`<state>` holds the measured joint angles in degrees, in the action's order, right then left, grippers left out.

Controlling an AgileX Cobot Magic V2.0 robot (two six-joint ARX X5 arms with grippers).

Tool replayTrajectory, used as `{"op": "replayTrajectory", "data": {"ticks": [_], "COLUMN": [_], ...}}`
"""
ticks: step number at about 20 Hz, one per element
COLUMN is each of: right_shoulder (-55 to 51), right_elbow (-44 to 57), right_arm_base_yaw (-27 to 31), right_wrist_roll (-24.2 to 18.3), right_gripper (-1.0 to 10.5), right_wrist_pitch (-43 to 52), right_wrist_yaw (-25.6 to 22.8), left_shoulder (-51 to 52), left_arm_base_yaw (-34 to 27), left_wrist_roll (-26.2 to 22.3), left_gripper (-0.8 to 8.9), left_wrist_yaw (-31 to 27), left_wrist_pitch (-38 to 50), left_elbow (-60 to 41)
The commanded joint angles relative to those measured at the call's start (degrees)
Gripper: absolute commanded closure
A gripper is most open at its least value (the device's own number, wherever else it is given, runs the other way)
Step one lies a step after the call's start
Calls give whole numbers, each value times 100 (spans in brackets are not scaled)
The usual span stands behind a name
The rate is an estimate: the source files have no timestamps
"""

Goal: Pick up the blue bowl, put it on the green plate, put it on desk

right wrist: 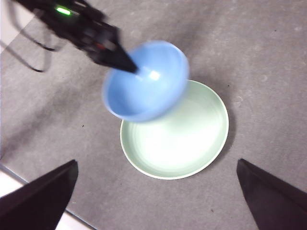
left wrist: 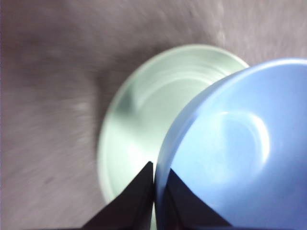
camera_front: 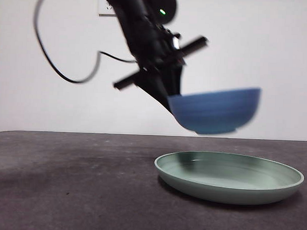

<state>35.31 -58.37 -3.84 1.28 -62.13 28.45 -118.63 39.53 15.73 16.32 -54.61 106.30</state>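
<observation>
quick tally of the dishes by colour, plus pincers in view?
Blue bowl: 1, held in the air over the plate by the left pincer
Green plate: 1, on the desk
Pincers: 2, left and right pincer
Total: 4

No readable text, labels, brands, numbers or signs on anything in view.

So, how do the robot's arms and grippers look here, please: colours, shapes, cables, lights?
The left gripper has two black, wedge-shaped jaws tapering to thin tips. In the front view its arm is black and bulky, with a short crossbar behind the jaws, a small green light and a black cable looping away. The right gripper shows two broad black pointed jaws.
</observation>
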Motion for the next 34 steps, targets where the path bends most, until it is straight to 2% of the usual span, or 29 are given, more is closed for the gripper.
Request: {"op": "replayTrajectory", "data": {"ticks": [1,6,19,21,27,28,34], "right_shoulder": [13,13,13,13,13,13,13], "right_elbow": [-125,-125,-125,-125,-125,-125,-125], "right_arm_base_yaw": [-22,-107,-205,-203,-205,-205,-203], "right_wrist_roll": [-63,-66,-63,-61,-50,-50,-52], "right_gripper": [309,310,309,309,309,309,309], "right_wrist_pitch": [42,48,76,76,72,72,79], "right_wrist_yaw": [-2,-4,-2,-2,-2,-2,-7], "left_shoulder": [-496,-1019,-1054,-1054,-1051,-1051,-1010], "left_arm_base_yaw": [155,212,400,400,293,273,232], "left_wrist_roll": [-74,-68,-120,-120,-271,-372,-1047], "left_gripper": [796,796,777,693,329,304,304], "left_wrist_yaw": [-79,-177,-275,-275,-282,-282,-284], "left_wrist_pitch": [-28,-125,-396,-376,-505,-664,-2273], "left_elbow": [446,691,691,691,957,1134,2540]}}
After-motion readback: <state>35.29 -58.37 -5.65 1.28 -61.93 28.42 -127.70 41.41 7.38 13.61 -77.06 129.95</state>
